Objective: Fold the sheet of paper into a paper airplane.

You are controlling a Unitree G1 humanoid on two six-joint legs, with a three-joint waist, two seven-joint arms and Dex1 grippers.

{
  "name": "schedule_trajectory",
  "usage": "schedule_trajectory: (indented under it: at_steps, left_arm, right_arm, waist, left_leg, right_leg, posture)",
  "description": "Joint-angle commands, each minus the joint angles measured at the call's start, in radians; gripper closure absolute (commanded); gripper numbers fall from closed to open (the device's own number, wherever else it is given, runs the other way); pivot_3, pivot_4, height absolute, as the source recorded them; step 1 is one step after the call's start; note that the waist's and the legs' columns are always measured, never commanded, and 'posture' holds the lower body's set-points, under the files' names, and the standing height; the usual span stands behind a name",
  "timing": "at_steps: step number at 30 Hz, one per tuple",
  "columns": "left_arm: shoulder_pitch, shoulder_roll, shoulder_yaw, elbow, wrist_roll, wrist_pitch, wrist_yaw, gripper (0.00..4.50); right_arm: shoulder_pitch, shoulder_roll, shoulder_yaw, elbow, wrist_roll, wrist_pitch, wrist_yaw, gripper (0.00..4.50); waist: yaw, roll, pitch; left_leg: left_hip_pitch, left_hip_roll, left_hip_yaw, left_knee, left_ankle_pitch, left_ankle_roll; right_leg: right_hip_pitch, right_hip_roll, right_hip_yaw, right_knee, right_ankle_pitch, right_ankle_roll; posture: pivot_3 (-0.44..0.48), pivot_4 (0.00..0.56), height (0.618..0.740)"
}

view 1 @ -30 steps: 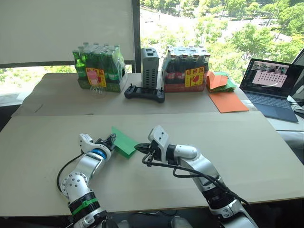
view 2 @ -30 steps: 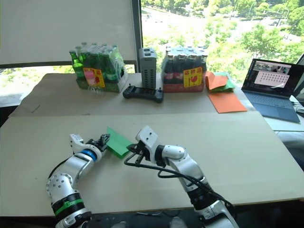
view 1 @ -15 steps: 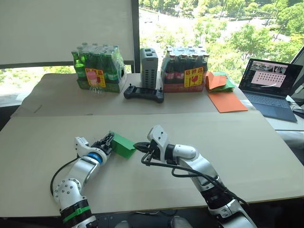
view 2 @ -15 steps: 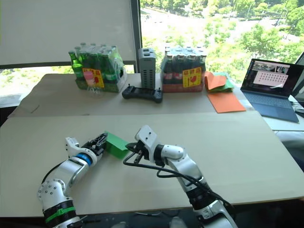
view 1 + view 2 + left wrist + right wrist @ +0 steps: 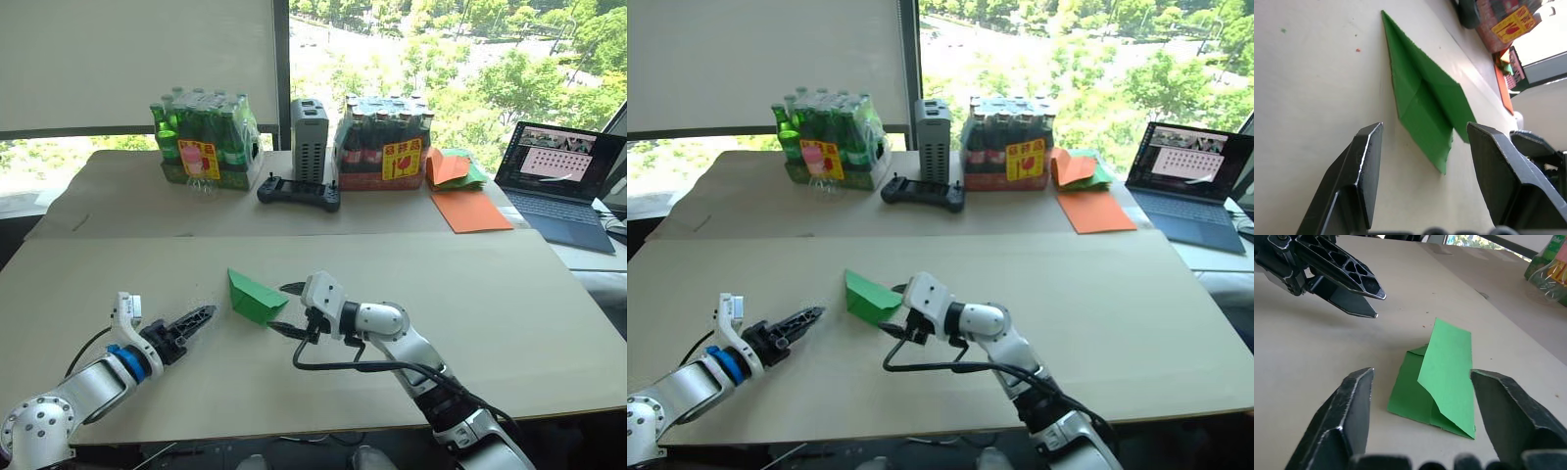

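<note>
Reaching low over the near tabletop (image 5: pixel 509 294), I hold my left gripper (image 5: pixel 199 314) level and pointed toward the folded green paper airplane (image 5: pixel 253 296), its two black fingers (image 5: pixel 1365 161) spread wide apart and gripping nothing, with a stretch of bare board between their tips and the paper. My right gripper (image 5: pixel 285 307) comes in from the other side, forearm bent across the table, its fingers (image 5: pixel 1354 401) also parted, one above and one below the paper's near edge, close beside it; I cannot tell whether they touch it. The paper airplane lies on the table between my two grippers, a pointed wedge with one flap standing up from the flat layers. The surface is pale tan board, with a second board (image 5: pixel 118 196) of the same kind behind it. On that far board stand a shrink-wrapped pack of green bottles (image 5: pixel 204 140), a grey upright box (image 5: pixel 309 139), a black handheld controller (image 5: pixel 299 192) in front of it, and a pack of dark bottles (image 5: pixel 383 140). Further right lie orange sheets (image 5: pixel 470 209), a mixed orange-and-green paper pile (image 5: pixel 453 166) and an open laptop (image 5: pixel 561 178). Behind is a window (image 5: pixel 441 59) with sunlit trees.
</note>
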Motion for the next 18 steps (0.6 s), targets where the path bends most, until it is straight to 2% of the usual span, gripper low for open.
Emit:
schedule_trajectory:
  at_steps: [1, 8, 18]
  left_arm:
    - [-0.007, 0.011, 0.001, -0.009, 0.022, -0.037, -0.043, 1.62]
    - [0.003, -0.024, -0.016, -0.055, 0.018, -0.057, -0.032, 1.62]
    - [0.007, -0.04, -0.014, -0.072, 0.003, -0.074, -0.006, 1.62]
  right_arm:
    - [-0.018, 0.007, 0.013, 0.04, -0.033, -0.089, -0.013, 0.81]
    - [-0.078, 0.075, -0.016, 0.191, -0.064, -0.158, -0.1, 0.81]
    - [-0.123, 0.113, -0.028, 0.279, -0.102, -0.199, -0.162, 0.81]
  waist:
    - [0.0, 0.0, 0.0]
    - [-0.003, 0.0, 0.0]
    - [-0.001, 0.0, 0.0]
  left_leg:
    - [0.0, 0.0, 0.0, 0.0, 0.0, 0.0]
    - [0.0, 0.0, 0.0, 0.0, 0.0, 0.0]
    - [0.0, 0.0, 0.0, 0.0, 0.0, 0.0]
  right_leg:
    - [0.0, 0.0, 0.0, 0.0, 0.0, 0.0]
    - [0.0, 0.0, 0.0, 0.001, 0.0, 0.0]
    - [-0.001, 0.0, 0.0, 0.001, 0.0, 0.0]
  posture:
    - [0.0, 0.15, 0.727]
    - [0.0, 0.15, 0.727]
    - [0.0, 0.15, 0.727]
